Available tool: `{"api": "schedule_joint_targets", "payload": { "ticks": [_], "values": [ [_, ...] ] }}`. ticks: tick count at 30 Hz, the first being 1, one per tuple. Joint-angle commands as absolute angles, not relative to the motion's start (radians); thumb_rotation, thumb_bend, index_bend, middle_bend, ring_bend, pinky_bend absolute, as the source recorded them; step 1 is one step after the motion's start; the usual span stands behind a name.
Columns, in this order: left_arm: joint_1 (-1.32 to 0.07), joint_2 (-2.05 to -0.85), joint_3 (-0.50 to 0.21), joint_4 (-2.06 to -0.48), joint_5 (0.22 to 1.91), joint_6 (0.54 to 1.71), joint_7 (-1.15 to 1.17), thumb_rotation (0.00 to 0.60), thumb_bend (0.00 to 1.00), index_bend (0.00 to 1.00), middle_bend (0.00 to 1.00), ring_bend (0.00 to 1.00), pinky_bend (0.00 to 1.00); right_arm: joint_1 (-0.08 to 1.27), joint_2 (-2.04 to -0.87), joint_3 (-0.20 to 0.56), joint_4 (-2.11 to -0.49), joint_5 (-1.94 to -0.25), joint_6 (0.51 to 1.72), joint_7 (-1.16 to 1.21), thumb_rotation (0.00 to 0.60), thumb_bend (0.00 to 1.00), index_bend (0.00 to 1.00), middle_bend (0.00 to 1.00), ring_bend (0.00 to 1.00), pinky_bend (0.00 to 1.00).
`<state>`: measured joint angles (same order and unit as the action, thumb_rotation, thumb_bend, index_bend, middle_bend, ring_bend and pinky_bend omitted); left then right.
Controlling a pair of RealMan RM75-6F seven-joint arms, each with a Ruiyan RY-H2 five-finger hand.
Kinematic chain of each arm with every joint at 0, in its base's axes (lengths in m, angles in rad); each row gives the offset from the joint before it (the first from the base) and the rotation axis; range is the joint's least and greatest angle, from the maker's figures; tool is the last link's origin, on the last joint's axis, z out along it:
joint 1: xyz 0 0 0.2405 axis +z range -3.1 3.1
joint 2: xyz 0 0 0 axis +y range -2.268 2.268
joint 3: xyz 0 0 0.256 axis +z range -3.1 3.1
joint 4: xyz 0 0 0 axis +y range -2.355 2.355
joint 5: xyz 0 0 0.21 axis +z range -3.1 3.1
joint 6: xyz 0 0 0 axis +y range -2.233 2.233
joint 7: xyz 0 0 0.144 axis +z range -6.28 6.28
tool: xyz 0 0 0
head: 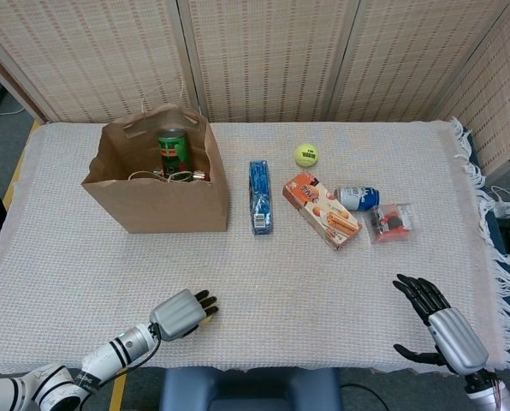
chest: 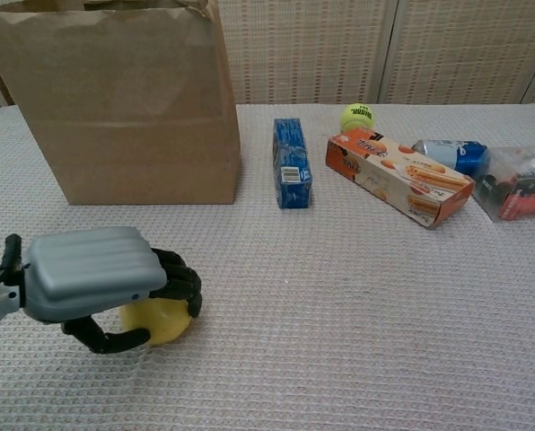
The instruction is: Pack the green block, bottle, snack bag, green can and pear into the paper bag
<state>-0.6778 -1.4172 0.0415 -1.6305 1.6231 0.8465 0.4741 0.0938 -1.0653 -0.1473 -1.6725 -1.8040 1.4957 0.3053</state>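
A: Yellow pear [chest: 155, 323], near front edge of the table [head: 67, 265], left side. The left hand [chest: 97, 285] is wrapping over it, fingers [chest: 179, 280] curling down across the top, thumb hooking under the near side. It's gripping the pear, which is sitting on the cloth.

B: From overhead I'm barely seeing the fruit under that hand. The right one?

A: The right hand [head: 439, 327] is hovering at the front right corner, fingers spread, holding nothing, well apart from everything.

B: Paper bag [head: 157, 184]?

A: It's standing upright, back left, mouth open. The green can [head: 173, 152] is standing upright inside it against the rear wall. Something pale and something metallic are lying at its base; I can't tell what they are.

B: Rest of the cloth?

A: A blue box [head: 259, 196] is lying just right of the bag. A tennis ball [head: 306, 155] is sitting further back. An orange snack box [head: 321, 210] is lying at an angle, with a blue-and-white can [head: 357, 198] on its side just beside it, then a clear pouch [head: 389, 222] holding red and black bits, touching or nearly touching the can.

B: Green block, bottle, snack bag?

A: I can't pick them out from either view.
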Motion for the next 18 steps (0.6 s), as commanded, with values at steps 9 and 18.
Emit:
{"api": "schedule_joint_targets", "payload": {
  "ticks": [9, 18],
  "values": [
    [-0.630, -1.148, -0.045, -1.712, 1.600, 1.049, 0.419, 0.600, 0.65, 0.66, 0.65, 0.62, 0.80, 0.092, -1.063, -0.148, -1.671, -1.805, 1.499, 0.308, 0.600, 0.06, 0.00, 0.00, 0.00, 0.00],
    [-0.498, -1.065, -0.239, -1.675, 1.292, 1.295, 0.123, 0.600, 0.65, 0.66, 0.65, 0.62, 0.78, 0.091, -1.065, -0.149, -1.671, -1.804, 1.496, 0.299, 0.600, 0.06, 0.00, 0.00, 0.00, 0.00]
  ]
}}
